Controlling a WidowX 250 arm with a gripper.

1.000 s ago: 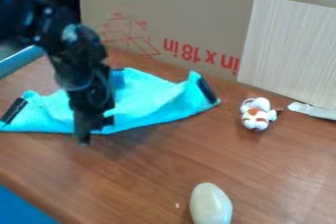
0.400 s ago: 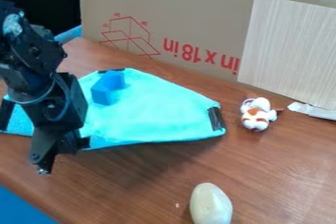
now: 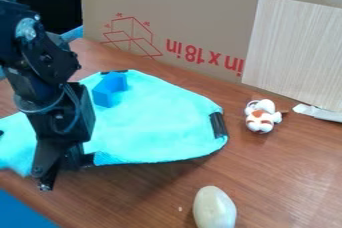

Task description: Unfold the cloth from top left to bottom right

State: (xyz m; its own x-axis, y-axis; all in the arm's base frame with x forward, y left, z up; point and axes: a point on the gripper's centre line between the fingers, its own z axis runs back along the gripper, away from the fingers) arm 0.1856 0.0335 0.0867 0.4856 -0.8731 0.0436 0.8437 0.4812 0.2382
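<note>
Before you, a pale, egg-shaped object point(image 3: 214, 208) lies on the wooden tabletop point(image 3: 280, 177), toward its near edge. At the tabletop's near left, your black gripper point(image 3: 59, 169) hangs down, clamped on the near edge of the turquoise cloth point(image 3: 150, 134), which spreads from the left side toward the tabletop's middle, part of its near edge raised. A black patch point(image 3: 218, 125) marks its right edge, and a blue block point(image 3: 109, 89) sits on its far part. To the cloth's right you see a white-and-brown toy point(image 3: 261, 116); a cardboard panel point(image 3: 200, 22) stands along the tabletop's far edge
</note>
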